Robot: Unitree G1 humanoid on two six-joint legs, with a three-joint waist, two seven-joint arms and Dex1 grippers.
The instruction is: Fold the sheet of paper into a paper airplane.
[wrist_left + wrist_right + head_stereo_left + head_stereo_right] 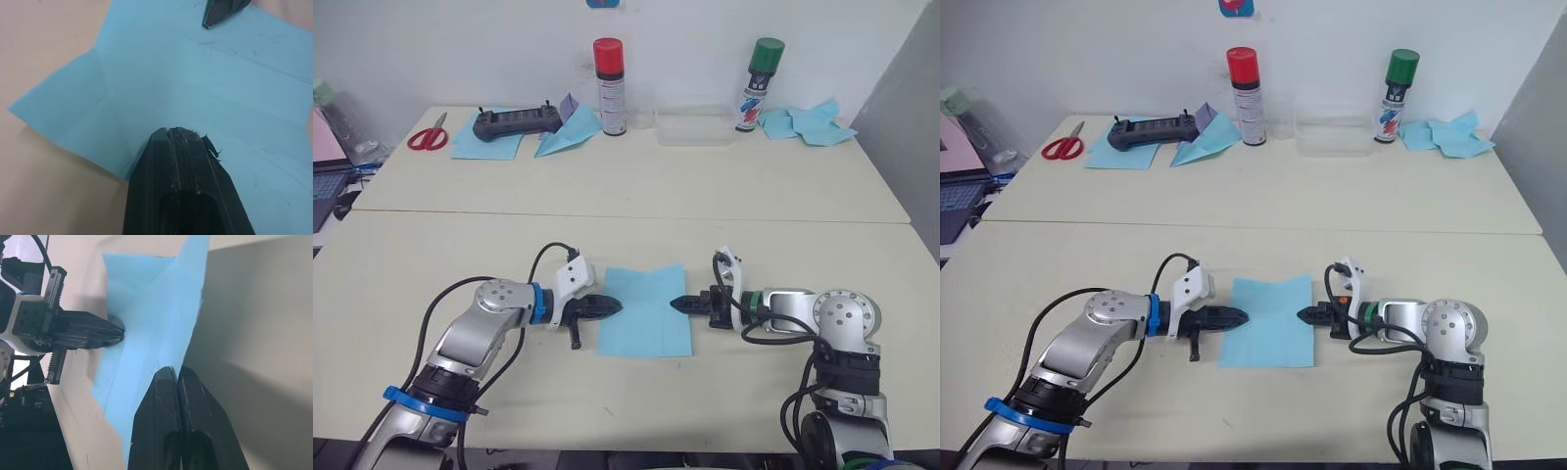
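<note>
table (636, 196): pale, two tops butted along a seam running 9 to 3 o'clock across the head views.
sheet of paper (646, 311): light blue, creased, lying near the front edge of the table, between the two grippers; its far edge dips at the middle.
flat blue sheets (487, 145): at 11 o'clock, far end of the table, under a black controller (517, 121).
paper dart (566, 134): light blue, just at 3 o'clock of the controller.
crumpled blue scraps (813, 123): at 1 o'clock, far right corner.
clear tray (695, 129): between the two cans.
red-capped spray can (610, 86): upright, at 12 o'clock from the sheet.
green-capped spray can (759, 84): leaning slightly, at 1 o'clock.
scissors (429, 135): red handles, at 10 o'clock, beside the flat sheets.
left gripper (610, 306): fingers pressed together, tip on the sheet's 9 o'clock edge; whether paper is pinched cannot be told.
right gripper (677, 304): fingers together, tip at the sheet's 3 o'clock edge; a pinch cannot be told.
</note>
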